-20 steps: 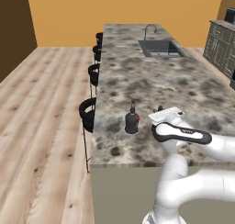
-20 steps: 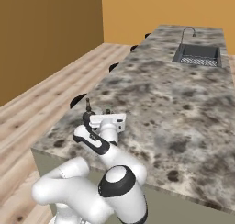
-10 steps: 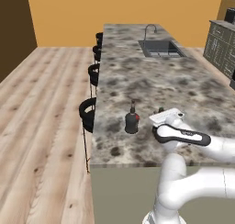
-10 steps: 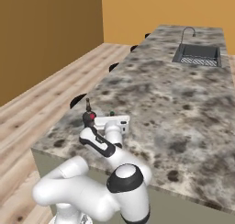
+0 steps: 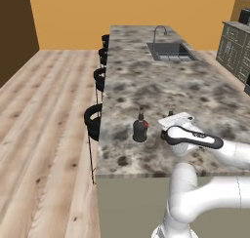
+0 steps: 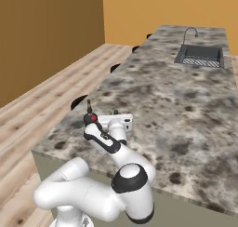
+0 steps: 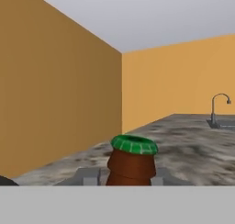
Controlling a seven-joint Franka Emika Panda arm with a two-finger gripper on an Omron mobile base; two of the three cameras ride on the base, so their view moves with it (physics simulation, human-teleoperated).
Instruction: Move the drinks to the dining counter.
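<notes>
The gripper (image 7: 131, 182) is clenching a brown, green-capped bottle (image 7: 132, 161) upright low at frame centre, apparently just above the counter (image 5: 146, 81), while the black bottle (image 5: 140, 128) is standing left of it at the frame's lower-left edge.

the dining counter (image 5: 146, 81), speckled grey-brown marble, runs up the frame's middle. a squat black bottle (image 5: 140, 128) stands near its lower end; a steel sink (image 5: 171, 50) sits inset at upper right.
</notes>
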